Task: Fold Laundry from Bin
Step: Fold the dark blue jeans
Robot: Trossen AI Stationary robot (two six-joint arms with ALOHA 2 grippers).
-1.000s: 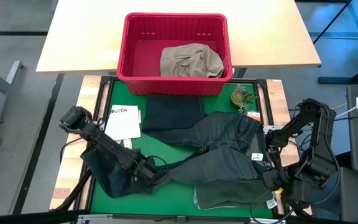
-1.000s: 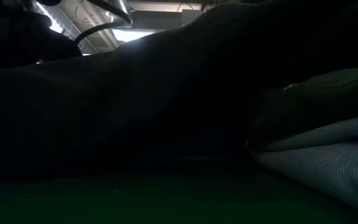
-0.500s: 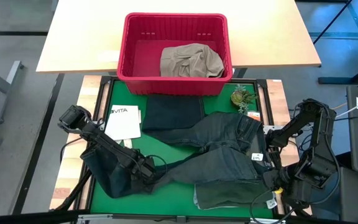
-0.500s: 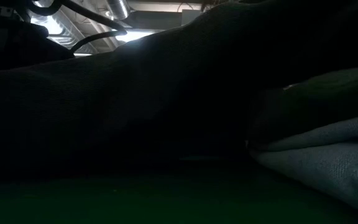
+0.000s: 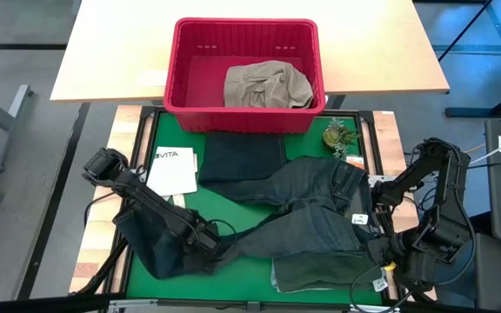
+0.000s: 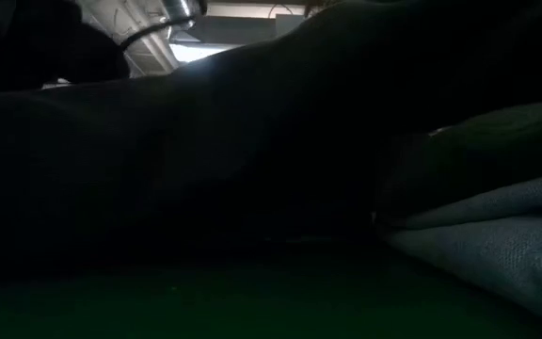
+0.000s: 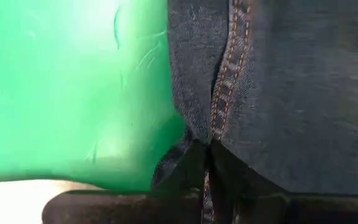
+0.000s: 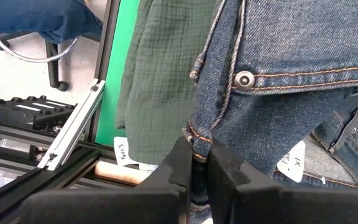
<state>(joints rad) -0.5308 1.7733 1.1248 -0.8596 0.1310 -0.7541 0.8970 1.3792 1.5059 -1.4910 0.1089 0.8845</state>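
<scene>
High view: jeans sprawl across the green mat, in front of the bin. Left wrist view: left gripper clamps a leg seam. Right wrist view: right gripper pinches the waistband. Denim looks heavy, floppy; seams give the firmest holds.

I see dark blue jeans spread flat across the green mat, legs running toward the left. One of their legs is bent toward the red bin. A green garment lies partly under them. A khaki garment sits crumpled in the bin.
</scene>
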